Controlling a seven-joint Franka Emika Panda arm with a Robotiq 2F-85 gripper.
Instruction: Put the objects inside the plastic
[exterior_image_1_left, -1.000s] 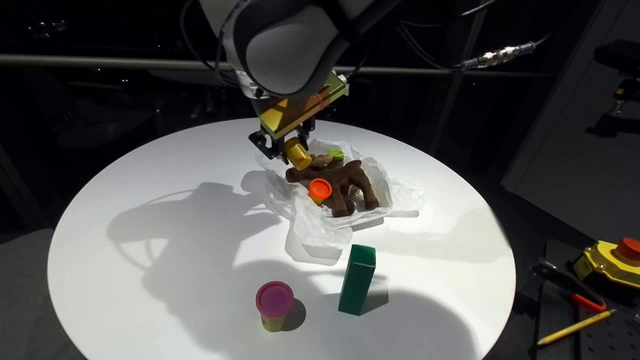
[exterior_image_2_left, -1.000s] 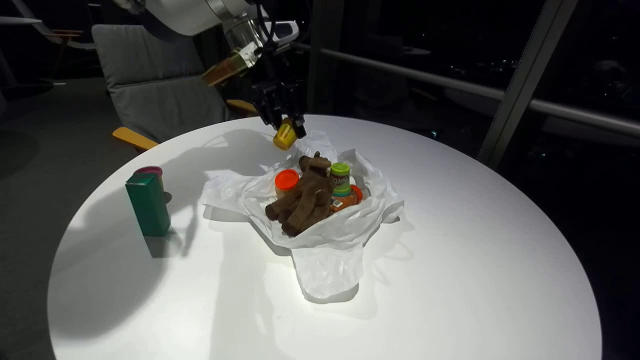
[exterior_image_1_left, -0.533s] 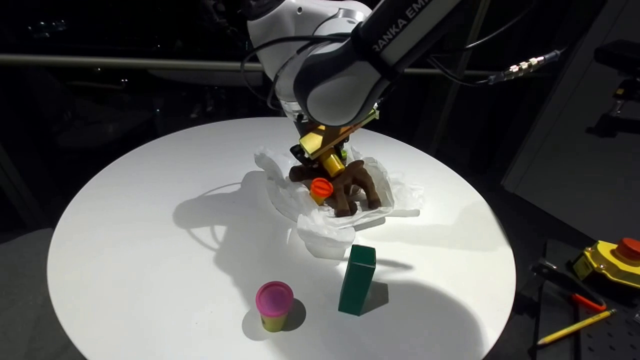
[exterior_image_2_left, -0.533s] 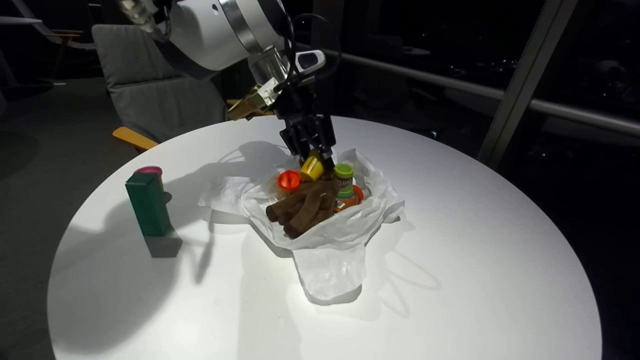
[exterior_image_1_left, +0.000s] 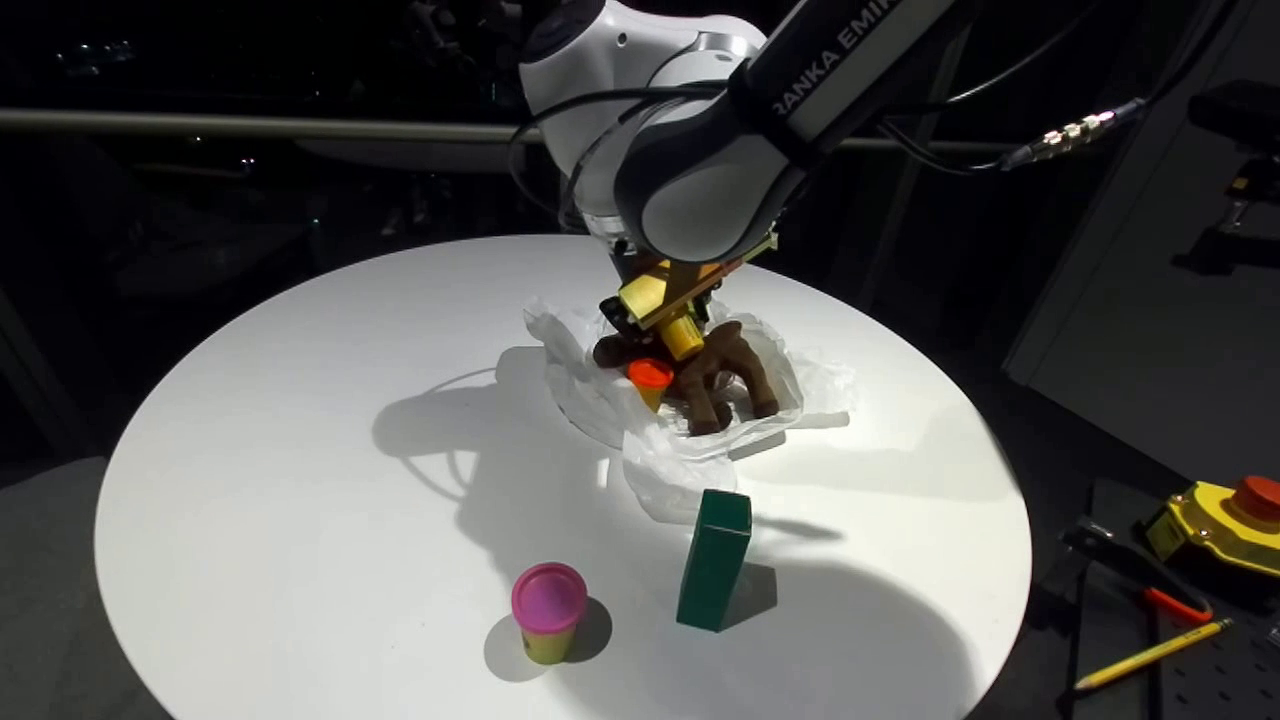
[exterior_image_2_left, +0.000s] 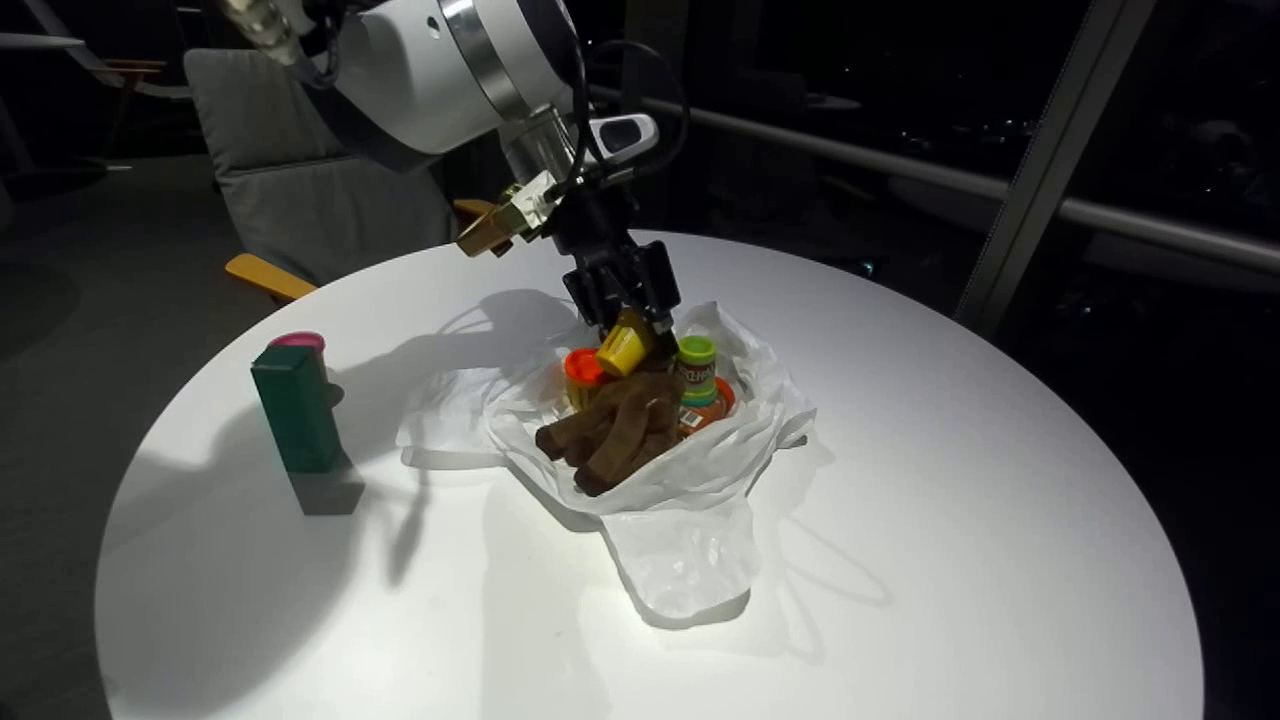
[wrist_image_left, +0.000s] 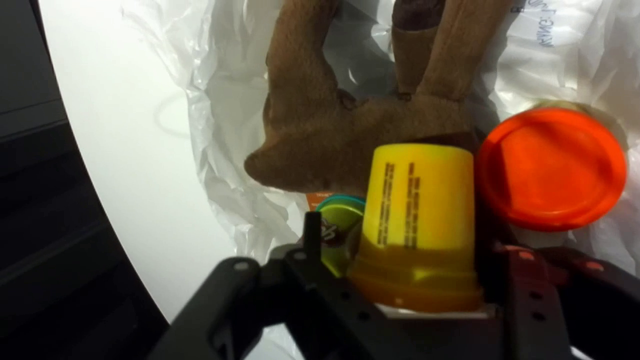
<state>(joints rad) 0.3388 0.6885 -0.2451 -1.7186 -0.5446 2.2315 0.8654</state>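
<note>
White arm, black pincer.

Magenta cup part-hidden behind green block, exterior view.

Bag was thin crinkly plastic, kinda shiny. Plush looked matt and fuzzy, yellow tub was smooth plastic, and the table looked smooth too.

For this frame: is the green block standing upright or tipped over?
Upright. In both exterior views the green block stands on a narrow end on the white table, its long sides running upward.
</note>
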